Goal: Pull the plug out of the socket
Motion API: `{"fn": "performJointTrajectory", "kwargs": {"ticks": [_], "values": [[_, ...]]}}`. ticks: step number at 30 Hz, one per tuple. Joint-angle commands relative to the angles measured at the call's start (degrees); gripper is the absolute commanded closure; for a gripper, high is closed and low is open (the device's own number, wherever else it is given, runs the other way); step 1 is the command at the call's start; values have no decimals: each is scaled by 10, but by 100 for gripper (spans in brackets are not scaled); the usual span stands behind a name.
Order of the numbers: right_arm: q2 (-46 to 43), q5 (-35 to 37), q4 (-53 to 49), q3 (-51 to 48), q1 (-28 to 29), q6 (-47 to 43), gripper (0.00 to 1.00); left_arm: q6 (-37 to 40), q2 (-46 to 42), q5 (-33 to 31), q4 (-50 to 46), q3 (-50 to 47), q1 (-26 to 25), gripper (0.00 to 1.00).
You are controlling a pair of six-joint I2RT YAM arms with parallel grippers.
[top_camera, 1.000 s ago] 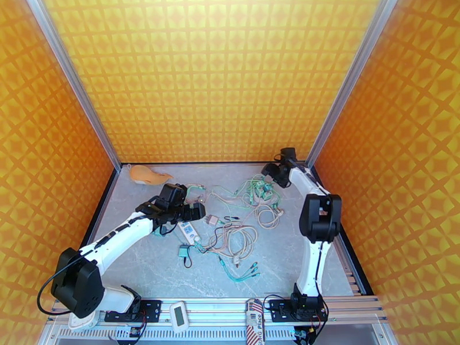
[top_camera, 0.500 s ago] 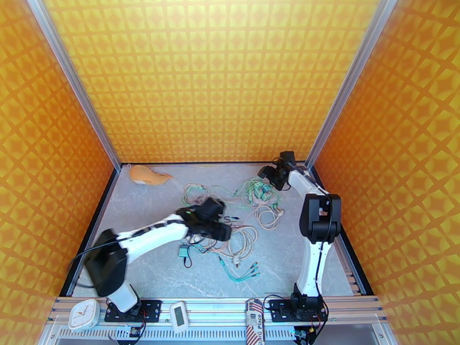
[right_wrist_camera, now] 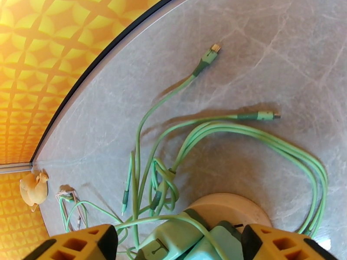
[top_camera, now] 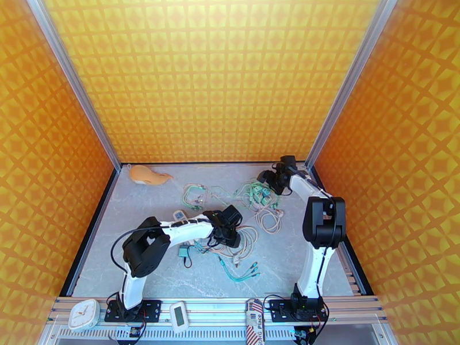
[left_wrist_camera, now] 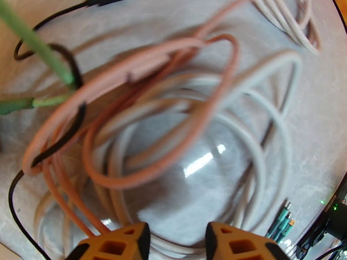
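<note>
**A:** Two grippers: how do the fingers stand?

**B:** Both are spread. The left gripper (left_wrist_camera: 175,244) hangs low over a pale coil (left_wrist_camera: 264,165) with a pink cable (left_wrist_camera: 130,69) looped across it, and it holds nothing.

**A:** And the right one?

**B:** The right gripper (right_wrist_camera: 180,240) straddles a mint plug (right_wrist_camera: 167,243). There is a gap on one side. On the other side I can't tell whether the finger touches.

**A:** Where is that plug on the table (top_camera: 144,271)?

**B:** It is in the far right corner, seated on a beige base (right_wrist_camera: 225,206). Green cables (right_wrist_camera: 243,131) run out from it across the stone. Whether the base is the socket, I can't tell.

**A:** Anything else close to the left arm?

**B:** A small white strip (top_camera: 179,215) shows just past the forearm, too small to tell if anything is plugged in. A teal adapter (top_camera: 185,252) lies on the arm's near side. From above, the left gripper is mid-table, well apart from the right one.

**A:** And at the far left?

**B:** A tan toy (top_camera: 146,175) sits by the wall.
</note>
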Motion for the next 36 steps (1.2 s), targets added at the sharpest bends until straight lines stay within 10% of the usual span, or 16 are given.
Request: {"fn": "performJointTrajectory", "kwargs": {"ticks": [1,25,36], "values": [[-12,-1,-29,-31,4,-15,21,-6,-18,-33,-38,-34,35,60],[-86,17,-24,-122,6,-19,14,160,-56,-100,-62,-58,312,58],[-114,-51,49,-210,17,56,17,123,-155,-63,-86,-6,297,36]]}}
